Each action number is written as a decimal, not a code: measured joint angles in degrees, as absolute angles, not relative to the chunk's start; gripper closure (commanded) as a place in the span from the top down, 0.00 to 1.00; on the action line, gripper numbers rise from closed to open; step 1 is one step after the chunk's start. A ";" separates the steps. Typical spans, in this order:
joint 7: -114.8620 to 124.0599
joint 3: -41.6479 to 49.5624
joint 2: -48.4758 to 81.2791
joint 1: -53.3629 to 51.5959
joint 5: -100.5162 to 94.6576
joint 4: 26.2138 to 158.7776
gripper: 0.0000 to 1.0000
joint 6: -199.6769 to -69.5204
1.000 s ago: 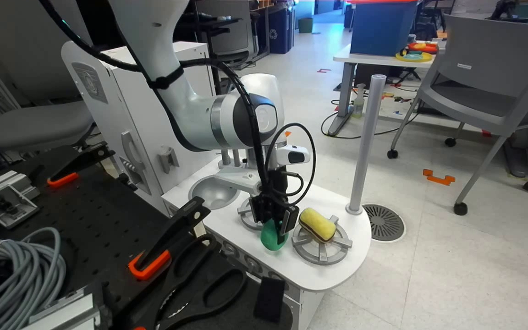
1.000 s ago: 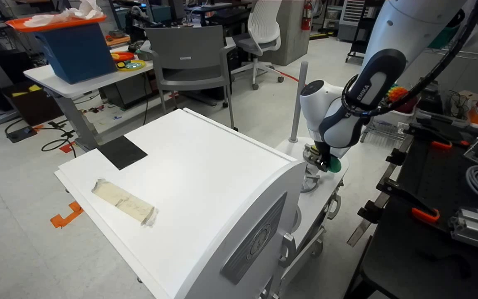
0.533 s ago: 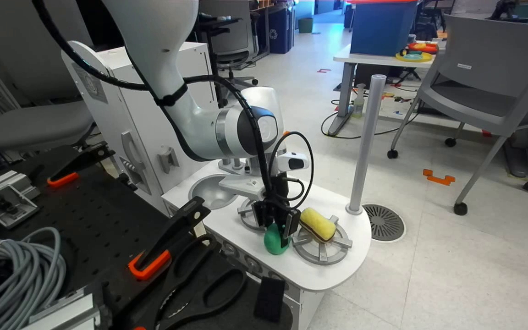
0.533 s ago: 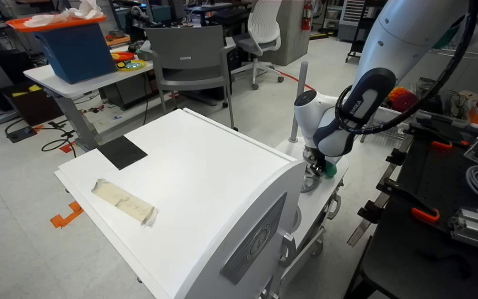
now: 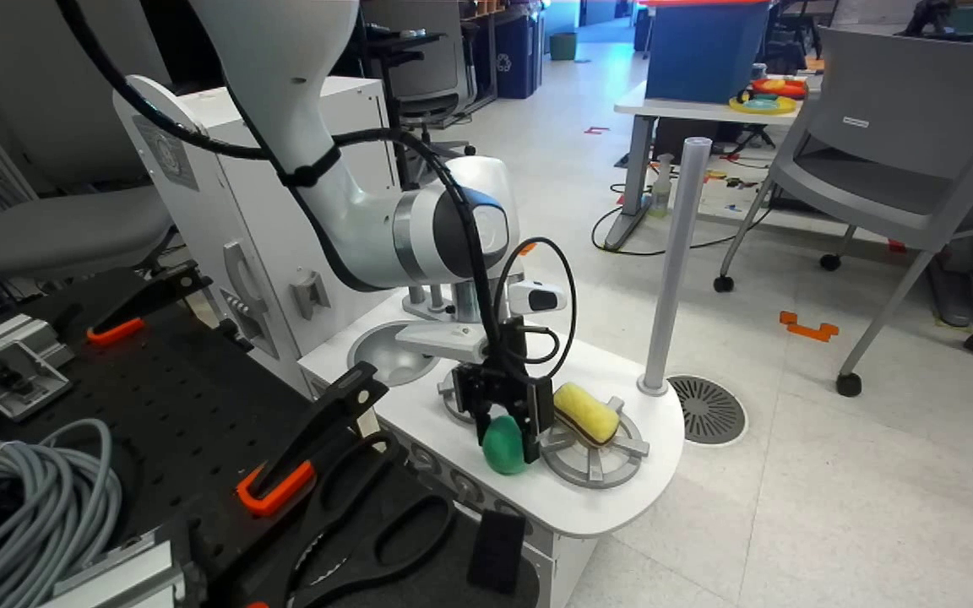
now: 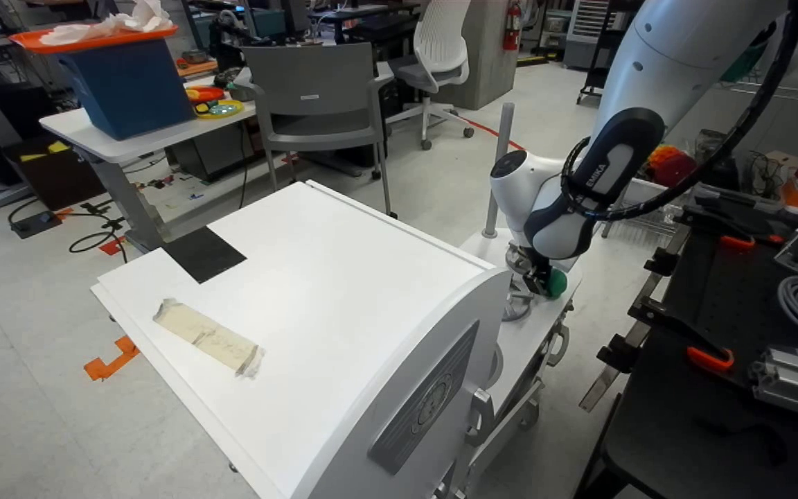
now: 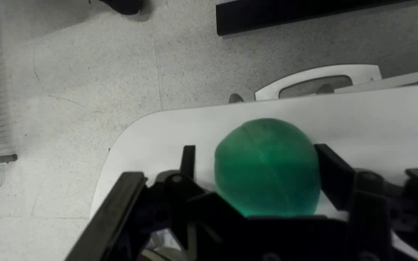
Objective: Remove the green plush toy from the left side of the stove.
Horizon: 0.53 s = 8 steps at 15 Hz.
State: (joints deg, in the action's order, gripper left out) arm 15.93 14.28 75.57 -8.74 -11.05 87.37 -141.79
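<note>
Bright green and ball-like, the plush toy (image 5: 504,444) sits on the white stove top (image 5: 537,491), near its front edge and beside the burner rings. My gripper (image 7: 254,148) straddles it with jaws spread. In the wrist view, the right-hand finger (image 7: 334,174) touches the toy's side, while a gap shows between the toy and the left-hand finger (image 7: 188,159). A yellow oblong toy (image 5: 585,414) lies across the nearer burner (image 5: 595,477). The farther burner (image 5: 451,393) is partly hidden behind the gripper.
A round grey sink (image 5: 395,355) lies farther along the counter, before a tall white cabinet (image 5: 241,186). A grey post (image 5: 676,270) rises at the counter's corner. Alongside stands a black table (image 5: 174,456) with clamps, scissors and coiled cable.
The arm has come down with the green toy onto the counter. In the last half second the fingers have spread apart and let go of it.
</note>
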 measured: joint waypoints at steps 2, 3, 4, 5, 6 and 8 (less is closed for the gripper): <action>14.01 14.22 72.94 -8.73 -11.07 90.09 1.00 -140.93; 12.91 14.08 71.07 -8.71 -11.07 91.82 1.00 -140.71; 11.61 13.78 68.81 -8.59 -11.03 93.80 1.00 -140.43; 10.41 13.35 66.35 -8.34 -11.03 95.77 1.00 -139.97; 10.21 13.21 64.76 -8.22 -11.05 96.82 1.00 -139.75; 10.26 13.22 64.88 -8.19 -11.05 96.65 1.00 -139.75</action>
